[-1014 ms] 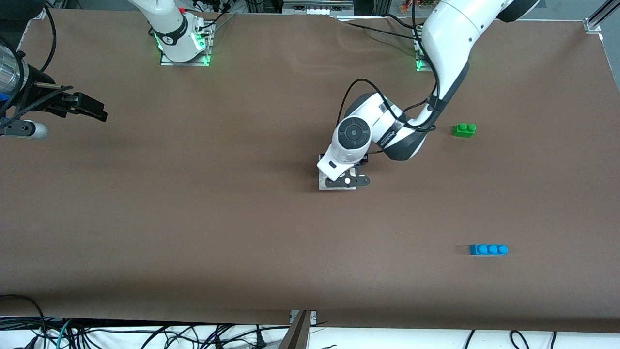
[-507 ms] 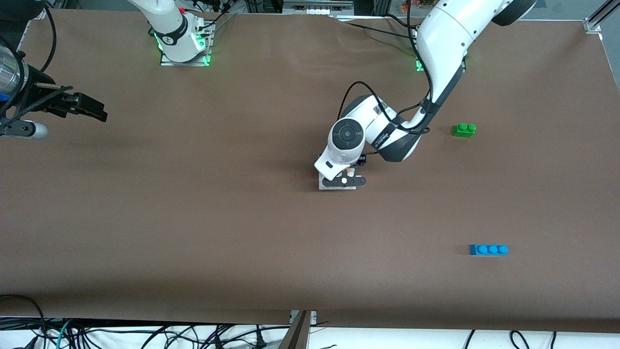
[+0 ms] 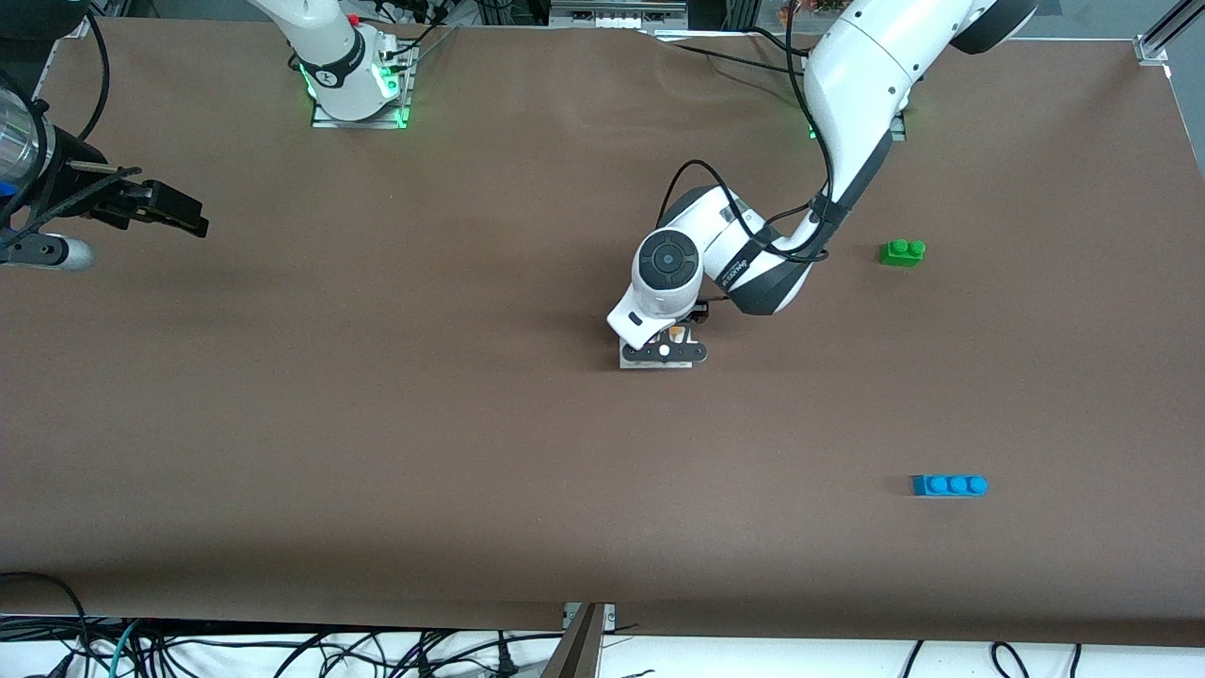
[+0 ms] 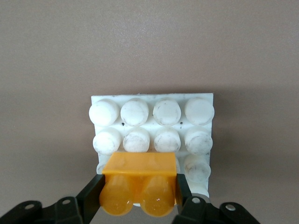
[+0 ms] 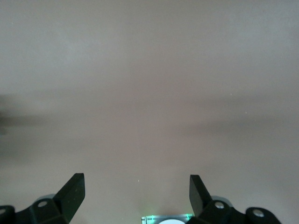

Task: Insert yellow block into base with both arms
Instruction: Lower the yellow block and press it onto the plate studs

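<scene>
The yellow block (image 4: 139, 179), a two-stud orange-yellow brick, sits between the black fingers (image 4: 92, 190) of my left gripper (image 4: 138, 187), which is shut on it. The block is over one edge row of the white studded base (image 4: 152, 116) and hides two studs there. I cannot tell whether it touches them. In the front view the left gripper (image 3: 670, 341) stands over the base (image 3: 629, 358) at mid-table, and its hand hides most of the plate. My right gripper (image 3: 168, 209) waits open in the air at the right arm's end, with nothing between its fingers (image 5: 74, 189).
A green two-stud brick (image 3: 902, 251) lies toward the left arm's end of the table. A blue three-stud brick (image 3: 949, 485) lies nearer to the front camera at that same end. Brown tabletop (image 3: 424, 424) surrounds the base.
The left arm's hand with the yellow block has come down a little, over the base. The right arm has not moved.
</scene>
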### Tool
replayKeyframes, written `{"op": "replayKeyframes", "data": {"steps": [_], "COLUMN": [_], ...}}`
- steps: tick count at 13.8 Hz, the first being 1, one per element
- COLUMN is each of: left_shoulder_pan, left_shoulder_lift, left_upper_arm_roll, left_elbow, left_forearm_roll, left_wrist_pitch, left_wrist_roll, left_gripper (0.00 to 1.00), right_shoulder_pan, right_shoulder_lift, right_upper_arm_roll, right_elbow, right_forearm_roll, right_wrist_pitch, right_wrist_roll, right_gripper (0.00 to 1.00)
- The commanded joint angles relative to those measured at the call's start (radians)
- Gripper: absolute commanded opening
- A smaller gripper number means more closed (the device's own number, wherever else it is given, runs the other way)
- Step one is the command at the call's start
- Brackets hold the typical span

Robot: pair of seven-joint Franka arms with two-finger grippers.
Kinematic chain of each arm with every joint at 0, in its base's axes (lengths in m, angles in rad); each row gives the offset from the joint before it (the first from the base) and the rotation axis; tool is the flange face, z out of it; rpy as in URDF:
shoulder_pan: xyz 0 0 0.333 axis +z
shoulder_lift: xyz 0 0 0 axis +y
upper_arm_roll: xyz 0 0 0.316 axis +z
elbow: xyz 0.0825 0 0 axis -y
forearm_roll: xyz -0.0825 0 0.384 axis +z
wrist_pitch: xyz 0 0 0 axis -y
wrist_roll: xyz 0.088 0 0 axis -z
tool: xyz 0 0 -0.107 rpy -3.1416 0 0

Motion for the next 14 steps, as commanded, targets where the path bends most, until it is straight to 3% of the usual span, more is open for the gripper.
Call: {"op": "replayKeyframes", "data": {"steps": [1,14], "left_shoulder_pan": [-0.022,-0.022], "left_shoulder_lift": [0.031,0.023], "left_upper_arm_roll": [0.010,0.007], "left_elbow": [0.026,0.026], "left_forearm_roll": [0.028,0.014], "left_wrist_pitch": [0.000,-0.015], "left_wrist_roll": [-0.014,-0.018], "left_gripper": [0.54,0.54], "right_shoulder_pan": [-0.005,0.003], "right_shoulder_lift": [0.007,0.005], "right_upper_arm_roll": [0.003,0.010], "right_elbow": [0.028,0.027], "right_forearm_roll": [0.005,-0.015], "right_wrist_pitch": [0.037,0.071], "right_wrist_roll": [0.009,-0.042], "right_gripper": [0.99,0.99]}}
